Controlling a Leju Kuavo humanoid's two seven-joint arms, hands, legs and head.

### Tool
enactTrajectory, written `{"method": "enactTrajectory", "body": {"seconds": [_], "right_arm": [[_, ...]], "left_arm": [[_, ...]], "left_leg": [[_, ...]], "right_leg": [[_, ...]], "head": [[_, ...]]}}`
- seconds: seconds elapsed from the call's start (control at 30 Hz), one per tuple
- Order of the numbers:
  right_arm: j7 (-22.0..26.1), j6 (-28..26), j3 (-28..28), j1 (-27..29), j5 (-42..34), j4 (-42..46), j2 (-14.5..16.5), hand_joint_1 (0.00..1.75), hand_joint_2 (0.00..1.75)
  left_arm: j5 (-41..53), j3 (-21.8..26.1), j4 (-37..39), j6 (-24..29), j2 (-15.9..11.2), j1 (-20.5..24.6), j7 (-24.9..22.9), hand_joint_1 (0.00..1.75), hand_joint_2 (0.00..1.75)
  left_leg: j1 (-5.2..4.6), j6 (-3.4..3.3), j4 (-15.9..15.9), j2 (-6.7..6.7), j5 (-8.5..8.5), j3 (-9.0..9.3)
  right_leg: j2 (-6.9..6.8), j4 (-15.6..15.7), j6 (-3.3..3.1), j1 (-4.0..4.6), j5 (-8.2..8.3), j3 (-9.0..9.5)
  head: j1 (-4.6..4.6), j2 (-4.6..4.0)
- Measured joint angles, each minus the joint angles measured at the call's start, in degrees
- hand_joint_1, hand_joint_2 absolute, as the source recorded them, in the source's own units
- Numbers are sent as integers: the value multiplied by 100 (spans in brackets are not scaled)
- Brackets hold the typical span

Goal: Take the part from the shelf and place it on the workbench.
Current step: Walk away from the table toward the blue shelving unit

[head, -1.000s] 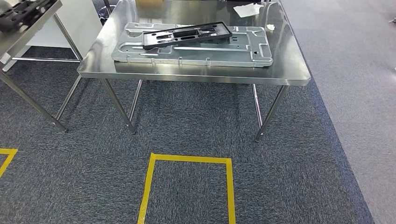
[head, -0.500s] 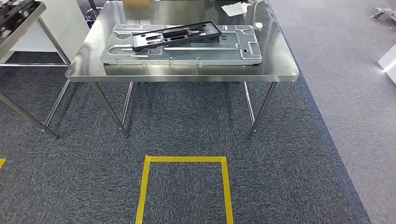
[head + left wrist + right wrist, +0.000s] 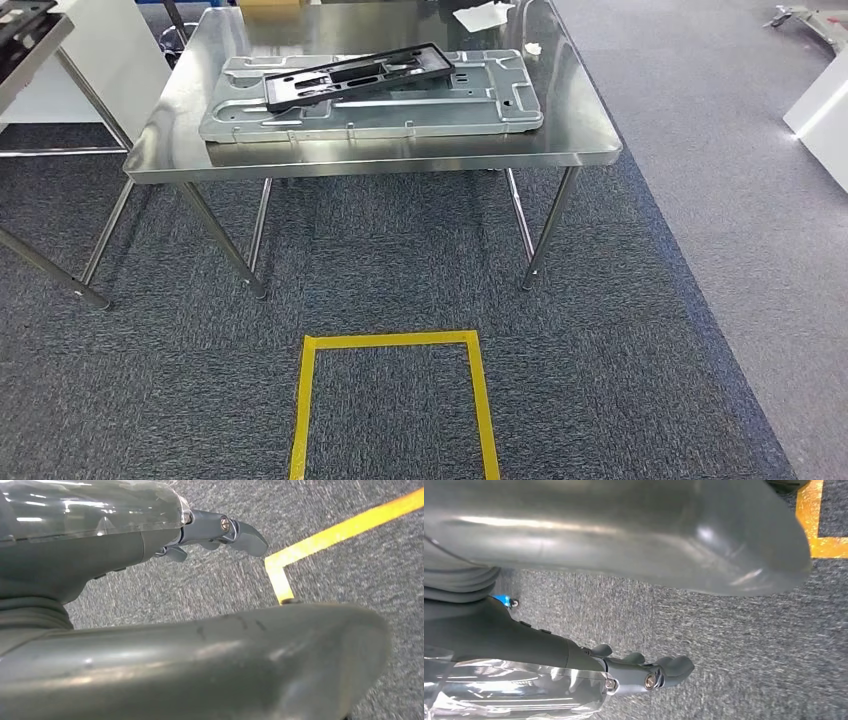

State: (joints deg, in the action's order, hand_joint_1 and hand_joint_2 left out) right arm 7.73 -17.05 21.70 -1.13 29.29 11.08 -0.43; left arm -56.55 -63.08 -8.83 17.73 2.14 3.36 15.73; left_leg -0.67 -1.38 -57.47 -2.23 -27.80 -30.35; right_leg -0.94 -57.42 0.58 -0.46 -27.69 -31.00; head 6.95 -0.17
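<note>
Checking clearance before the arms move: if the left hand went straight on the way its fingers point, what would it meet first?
Probably just the grey carpet, near the yellow tape; nothing else lies ahead of the left hand, though depth is unclear.

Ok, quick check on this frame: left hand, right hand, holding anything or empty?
Left hand: holds nothing, hanging over the carpet; open or closed cannot be told.
Right hand: holds nothing, also over the carpet; open or closed cannot be told.

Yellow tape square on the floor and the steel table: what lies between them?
In the head view, only bare grey-blue carpet lies between the yellow tape square and the steel table, apart from the table's own legs.
</note>
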Motion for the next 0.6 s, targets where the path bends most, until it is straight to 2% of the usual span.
{"method": "enactTrajectory", "body": {"seconds": [0.07,0.1,0.2,0.23,0.27,0.3,0.37,0.4,0.47,0.53,0.6], "right_arm": [[0,27,0,3,28,0,2,0,0],[0,39,0,-1,44,0,3,0,0],[9,51,0,-7,68,0,4,0,0],[14,48,0,-5,70,0,5,0,0],[20,40,0,-5,74,0,5,0,0],[23,32,0,-5,77,0,5,0,0],[30,13,0,-8,85,0,7,0,0],[33,4,0,-10,90,0,8,0,0],[54,-9,0,-9,116,0,12,0,0],[80,-13,-2,1,168,0,16,0,0],[80,-19,-6,6,221,0,17,0,0]], "left_arm": [[-22,1,0,-4,2,-3,8,0,0],[-34,1,0,-4,3,-6,15,0,0],[-49,2,0,10,5,-28,32,0,0],[-49,2,0,26,5,-39,31,0,0],[-50,2,0,49,6,-48,24,0,0],[-50,2,0,68,7,-56,14,0,0],[-51,2,0,92,7,-61,-9,0,0],[-49,2,0,89,6,-61,-19,0,0],[-40,-3,0,41,6,-68,-39,0,0],[-27,-8,0,-54,12,-79,-49,0,0],[-15,-11,0,-138,21,-90,-32,0,0]], "left_leg": [[15,65,-105,35,-95,-33],[26,97,-294,75,-231,-109],[83,173,-1387,162,-792,-580],[97,191,-1639,166,-857,-688],[111,204,-1676,166,-803,-703],[125,213,-1488,167,-642,-614],[148,212,-746,218,-243,-271],[149,198,-395,257,-126,-116],[136,142,-103,315,-92,4],[126,53,-79,289,-79,1],[127,-46,-31,246,-40,3]], "right_leg": [[30,34,-58,-28,33,3],[45,50,-86,-48,51,1],[97,47,-116,-53,66,-23],[118,44,-116,-53,67,-25],[144,40,-114,-53,65,-25],[172,33,-108,-55,62,-21],[229,7,-74,-54,48,-18],[253,-16,-47,-48,38,-27],[288,-39,25,-36,40,-60],[301,-41,103,-50,50,-82],[239,-221,155,-69,-84,-162]], "head": [[0,-1],[0,-1],[0,-1],[0,-1],[0,-1],[0,-1],[0,-1],[0,-1],[0,0],[0,0],[-1,0]]}}
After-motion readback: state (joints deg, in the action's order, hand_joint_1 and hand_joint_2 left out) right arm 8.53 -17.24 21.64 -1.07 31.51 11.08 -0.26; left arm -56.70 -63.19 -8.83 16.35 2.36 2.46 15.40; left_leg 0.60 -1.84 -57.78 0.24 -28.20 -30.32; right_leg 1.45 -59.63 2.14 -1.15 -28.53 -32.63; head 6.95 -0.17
